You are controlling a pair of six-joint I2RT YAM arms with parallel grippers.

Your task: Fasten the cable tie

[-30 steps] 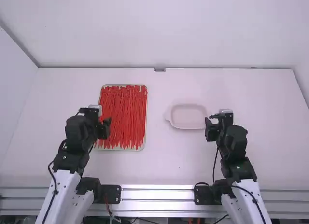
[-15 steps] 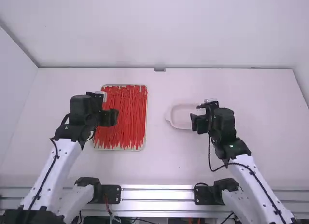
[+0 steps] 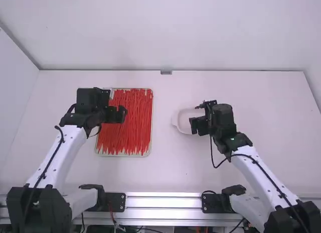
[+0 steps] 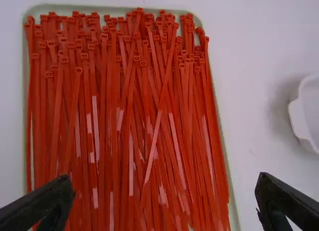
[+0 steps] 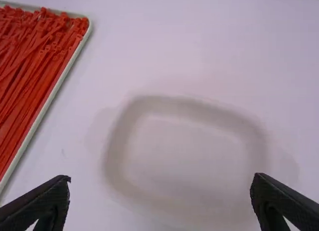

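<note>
Finds the red cable ties (image 3: 131, 120) heaped in a flat tray (image 3: 123, 155) at about 10 o'clock from the table's middle, none lifted out yet. Runs their long axis 12 to 6 in the high view, square heads bunched at the 12 end, a few strands crossing on a slant. Hangs the left gripper (image 3: 117, 114) right above the pile's 9 o'clock half, jaws spread wide and holding nothing, so the ties lie straight below it, not off to a side. Sets the jaw gap roughly across the strands, which probably suits pinching one from its two sides, though singling out a loose tie in so dense a heap looks hard to judge from here. Places the right gripper (image 3: 196, 125) above a white dish (image 3: 180, 118), itself at 3 o'clock from the tray, jaws likewise wide and empty. Leaves the left arm clearly nearer for the first pick.
</note>
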